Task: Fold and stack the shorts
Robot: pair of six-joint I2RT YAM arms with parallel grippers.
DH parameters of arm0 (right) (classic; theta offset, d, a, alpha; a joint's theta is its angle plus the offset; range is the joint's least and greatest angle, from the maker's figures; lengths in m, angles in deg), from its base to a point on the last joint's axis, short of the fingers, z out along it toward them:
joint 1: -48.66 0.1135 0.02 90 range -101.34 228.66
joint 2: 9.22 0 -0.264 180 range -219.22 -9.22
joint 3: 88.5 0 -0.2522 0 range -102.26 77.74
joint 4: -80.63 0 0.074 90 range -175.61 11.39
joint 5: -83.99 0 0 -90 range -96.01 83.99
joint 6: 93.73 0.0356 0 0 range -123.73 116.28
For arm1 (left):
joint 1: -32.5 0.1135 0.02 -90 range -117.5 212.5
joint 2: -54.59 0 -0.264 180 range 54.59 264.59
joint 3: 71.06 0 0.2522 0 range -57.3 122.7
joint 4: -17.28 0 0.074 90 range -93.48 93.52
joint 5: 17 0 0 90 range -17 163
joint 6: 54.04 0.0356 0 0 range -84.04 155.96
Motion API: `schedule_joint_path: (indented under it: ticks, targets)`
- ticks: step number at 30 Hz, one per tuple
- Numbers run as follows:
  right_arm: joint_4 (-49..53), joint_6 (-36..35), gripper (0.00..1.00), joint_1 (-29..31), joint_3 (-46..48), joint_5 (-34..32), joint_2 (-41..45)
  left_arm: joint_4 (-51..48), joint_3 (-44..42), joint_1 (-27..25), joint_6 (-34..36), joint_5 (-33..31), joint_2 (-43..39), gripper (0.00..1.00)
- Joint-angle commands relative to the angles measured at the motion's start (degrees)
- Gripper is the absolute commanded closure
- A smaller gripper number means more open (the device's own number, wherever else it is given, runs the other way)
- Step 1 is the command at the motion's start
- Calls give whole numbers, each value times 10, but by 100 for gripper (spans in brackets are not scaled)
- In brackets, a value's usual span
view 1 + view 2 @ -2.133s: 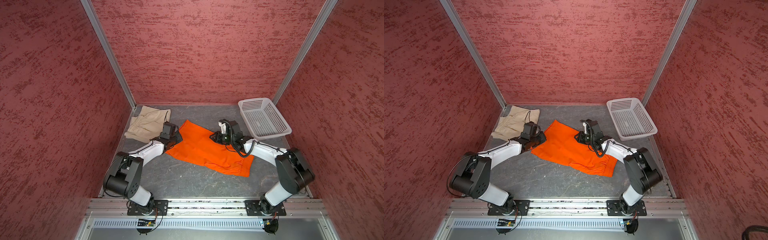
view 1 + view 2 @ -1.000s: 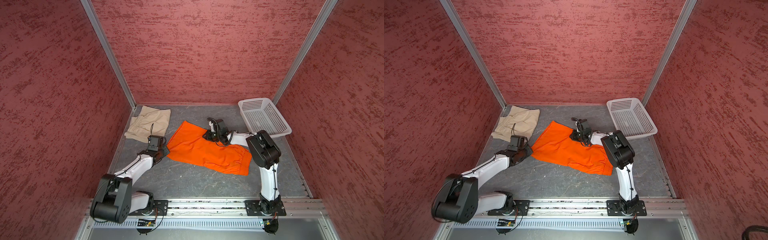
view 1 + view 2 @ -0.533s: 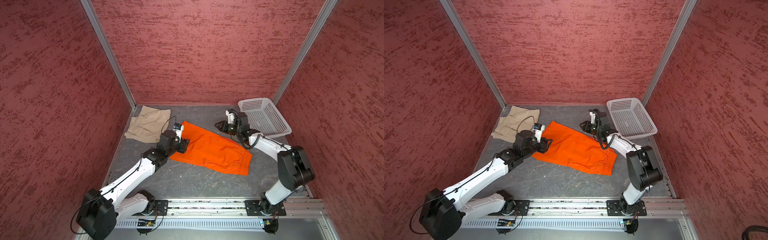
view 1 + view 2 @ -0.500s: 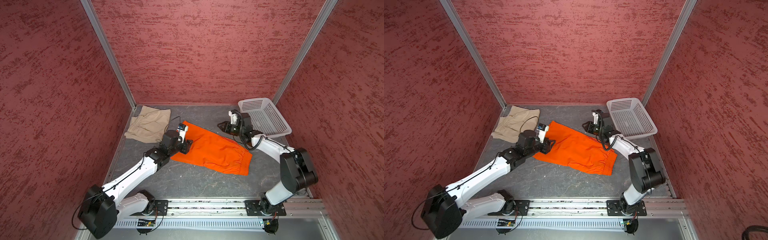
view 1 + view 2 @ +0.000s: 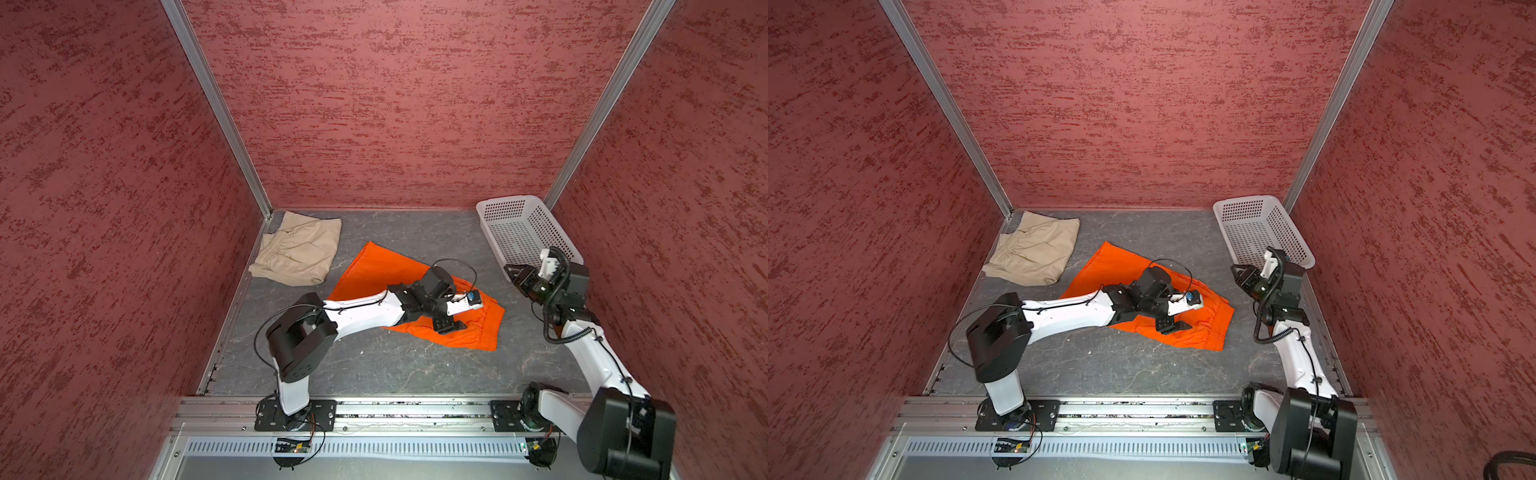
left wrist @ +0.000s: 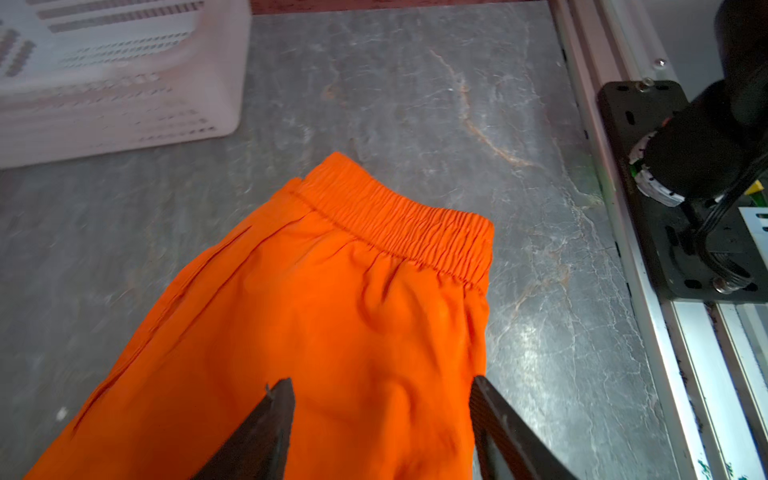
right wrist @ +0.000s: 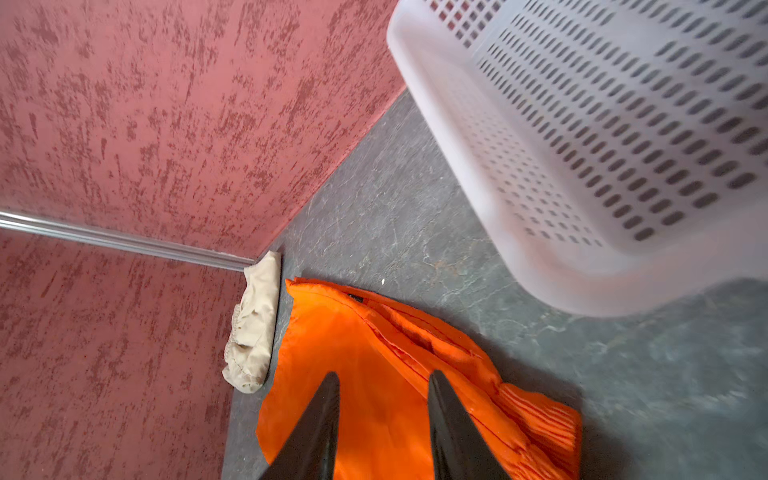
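Observation:
The orange shorts (image 5: 374, 270) (image 5: 1113, 266) lie flat on the grey floor mid-scene, elastic waistband toward the right. My left arm reaches across them. The left gripper (image 5: 457, 319) (image 5: 1180, 319) hovers low over the waistband end, and the left wrist view shows it (image 6: 382, 384) open with orange cloth (image 6: 332, 311) below and nothing pinched. The right gripper (image 5: 513, 272) (image 5: 1239, 270) is raised off the cloth by the basket's front corner, open and empty (image 7: 383, 376). Folded beige shorts (image 5: 299, 249) (image 5: 1034, 249) (image 7: 253, 328) rest in the back left corner.
A white perforated basket (image 5: 510, 200) (image 5: 1246, 202) (image 7: 582, 124) sits at the back right, close beside the right gripper. Red walls close in on three sides. A metal rail (image 5: 395, 405) with both arm bases runs along the front.
The left gripper opened and swept right across the orange shorts to the waistband end. The right gripper left the shorts' far edge, moved right and up toward the basket, and opened slightly.

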Motion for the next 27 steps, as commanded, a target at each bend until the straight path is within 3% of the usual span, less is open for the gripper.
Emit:
schedule_joint_path:
  ticks: [1,9,16,20,23,27]
  targets:
    - [22,11,61,-38,25,22,32,5,39,-21,70,44,43,29]
    - [49,4,59,-49,33,15,41,30,79,-53,104,47,126,24]
    - [60,-6,58,-49,47,7,41,46,74,-61,121,-13,166,26]
    - [62,-9,57,-49,62,14,42,77,52,-71,116,-58,176,34]
    - [77,-15,54,-48,69,19,46,112,34,-73,95,-89,175,49]
    - [83,6,47,-46,86,40,62,177,0,-65,42,-62,146,61]
